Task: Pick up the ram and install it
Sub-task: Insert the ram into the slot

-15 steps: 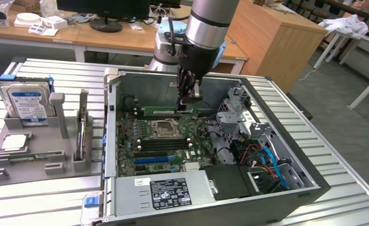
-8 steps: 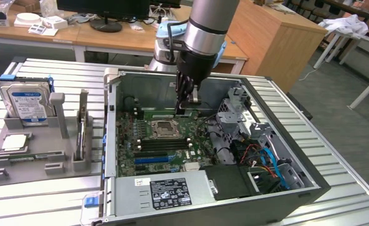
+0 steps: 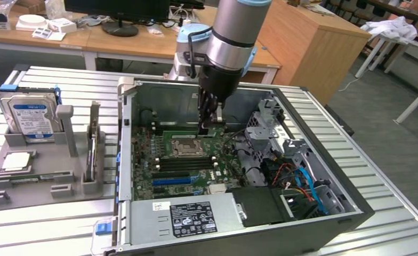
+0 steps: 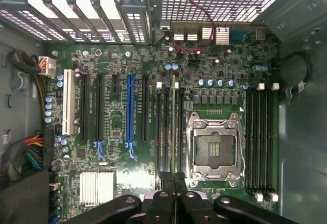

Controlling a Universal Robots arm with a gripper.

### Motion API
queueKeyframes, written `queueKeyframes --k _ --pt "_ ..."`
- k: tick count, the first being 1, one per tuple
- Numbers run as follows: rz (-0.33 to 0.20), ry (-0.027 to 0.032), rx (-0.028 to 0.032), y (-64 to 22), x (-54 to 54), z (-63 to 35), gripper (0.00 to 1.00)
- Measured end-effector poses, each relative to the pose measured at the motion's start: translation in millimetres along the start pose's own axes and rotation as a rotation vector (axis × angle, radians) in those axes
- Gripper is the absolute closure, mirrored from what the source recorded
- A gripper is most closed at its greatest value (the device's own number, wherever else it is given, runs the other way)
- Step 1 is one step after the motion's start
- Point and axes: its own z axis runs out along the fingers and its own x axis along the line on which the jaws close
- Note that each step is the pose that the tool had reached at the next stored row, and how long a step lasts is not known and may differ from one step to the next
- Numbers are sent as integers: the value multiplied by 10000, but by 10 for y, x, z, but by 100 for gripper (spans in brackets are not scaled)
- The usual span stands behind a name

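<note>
Down inside the open computer case [image 3: 127, 160] the gripper [image 3: 207, 127] hangs from the arm with its tips above the motherboard [image 3: 194, 160]. Its two fingers [image 4: 166, 183] stand pressed together, no gap showing between them in the wrist view. From the tips hangs the ram [image 4: 173, 127], a thin green stick seen on edge above the bank of memory slots just beside the CPU socket [image 4: 212, 145]. In the exterior view the ram [image 3: 184, 130] shows as a green strip running from the gripper toward the exterior view's left, along the far edge of the socket [image 3: 183, 149]. The fingertips hold one end of the stick.

Under the ram, the slots in that bank are black. A second bank of black empty memory slots [image 4: 260, 137] lies on the other side of the socket from the hand. The long blue expansion slot [image 4: 130, 109] sits further off, beyond the bank under the ram, among black slots. Well apart from the hand, outside the case to the exterior view's left, a hard drive [image 3: 30, 114] stands upright in a grey holder [image 3: 38, 160].
</note>
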Motion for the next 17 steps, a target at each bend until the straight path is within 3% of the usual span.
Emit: queueKeyframes --k 6,11,17 --pt "1 42 0 -3 2 97 88" --pt "2 41 1 -3 12 98 88" --pt "1 41 1 -3 109 96 88"
